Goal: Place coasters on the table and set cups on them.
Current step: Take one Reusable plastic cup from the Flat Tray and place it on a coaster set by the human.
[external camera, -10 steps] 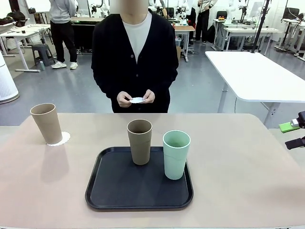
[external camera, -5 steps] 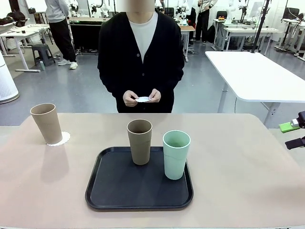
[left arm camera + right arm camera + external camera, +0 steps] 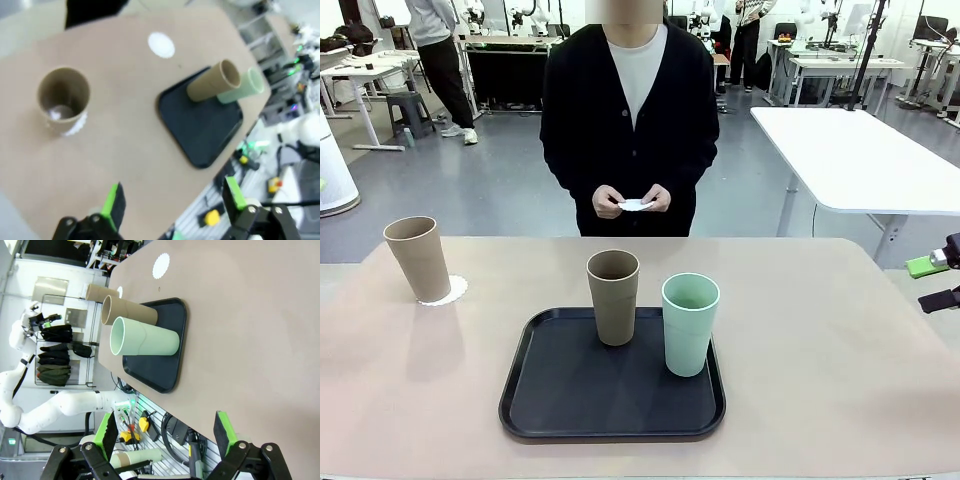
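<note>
One tan cup (image 3: 417, 258) stands on a white coaster (image 3: 447, 292) at the table's (image 3: 820, 350) far left. The other tan cup (image 3: 613, 297) and the mint cup (image 3: 690, 323) stand upright on the black tray (image 3: 570, 390). The person at the far side holds a white coaster (image 3: 636, 205) in both hands, above the table's edge. Both wrist views show a round white coaster (image 3: 161, 45) (image 3: 161, 265) lying flat on the bare tabletop. My right gripper (image 3: 935, 282) hangs open at the right edge. My left gripper (image 3: 173, 197) is open, high up, off to the side of the left cup (image 3: 64, 97).
A white table (image 3: 860, 160) stands behind at the right. Bare tabletop lies to the right of the tray and between the tray and the left cup. Other people and benches are far behind.
The person has stepped toward picture right, still holding the coaster in both hands. The cups, the tray and my right gripper have stayed put.
</note>
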{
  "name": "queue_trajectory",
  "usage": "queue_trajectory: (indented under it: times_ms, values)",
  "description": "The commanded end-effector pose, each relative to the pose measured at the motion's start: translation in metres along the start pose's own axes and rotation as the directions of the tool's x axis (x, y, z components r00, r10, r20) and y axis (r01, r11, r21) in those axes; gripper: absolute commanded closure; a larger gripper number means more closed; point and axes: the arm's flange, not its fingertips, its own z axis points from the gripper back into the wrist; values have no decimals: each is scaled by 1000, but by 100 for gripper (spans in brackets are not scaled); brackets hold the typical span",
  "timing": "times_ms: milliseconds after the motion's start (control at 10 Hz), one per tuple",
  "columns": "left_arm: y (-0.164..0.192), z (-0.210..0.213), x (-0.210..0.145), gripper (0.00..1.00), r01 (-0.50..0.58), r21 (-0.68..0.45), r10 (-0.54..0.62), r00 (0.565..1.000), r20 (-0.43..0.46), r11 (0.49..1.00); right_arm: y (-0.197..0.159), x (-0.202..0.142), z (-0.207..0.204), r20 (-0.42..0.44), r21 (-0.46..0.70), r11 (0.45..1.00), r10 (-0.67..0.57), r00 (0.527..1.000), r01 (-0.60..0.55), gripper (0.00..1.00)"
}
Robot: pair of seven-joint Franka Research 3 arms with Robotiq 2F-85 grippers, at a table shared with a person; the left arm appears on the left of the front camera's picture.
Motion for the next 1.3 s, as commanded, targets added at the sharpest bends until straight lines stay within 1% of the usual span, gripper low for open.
queue_trajectory:
  times_ms: [0, 100, 200, 300, 500, 600, 700, 800, 1000, 1100, 1200]
  values:
    - [-27, -38, 0, 0, 119, 102, -114, 992, -58, 988, 0, 0, 0, 4, 11, 1000, 1, 1000, -1, 0]
    - [-38, -58, 6, 0, 201, 122, -190, 977, -99, 972, 0, 0, 0, 4, 11, 1000, 1, 1000, -1, 0]
    - [-48, -76, 12, 0, 298, 133, -279, 949, -145, 945, 0, 0, 0, 4, 11, 1000, 1, 1000, -1, 0]
    - [-59, -96, 21, 0, 415, 135, -389, 903, -185, 900, 0, 0, 0, 4, 11, 1000, 1, 1000, -1, 0]
    - [-72, -126, 38, 0, 547, 168, -507, 831, -229, 820, 0, 0, 0, 4, 11, 1000, 1, 1000, -1, 0]
    - [-74, -142, 48, 0, 584, 157, -534, 801, -270, 796, 0, 0, 0, 4, 11, 1000, 1, 1000, -1, 0]
    - [-71, -157, 58, 0, 610, 142, -544, 772, -329, 780, 0, 0, 0, 4, 11, 1000, 1, 1000, -1, 0]
    - [-66, -173, 72, 0, 621, 112, -542, 747, -385, 776, 0, 0, 0, 4, 11, 1000, 1, 1000, -1, 0]
    - [-58, -196, 93, 0, 608, 124, -509, 745, -431, 784, 0, 0, 0, 4, 11, 1000, 1, 1000, -1, 0]
    - [-55, -205, 95, 0, 602, 128, -502, 749, -432, 788, 0, 0, 0, 4, 11, 1000, 1, 1000, -1, 0]
    - [-52, -203, 93, 0, 610, 132, -509, 746, -429, 781, 0, 0, 0, 4, 11, 1000, 1, 1000, -1, 0]
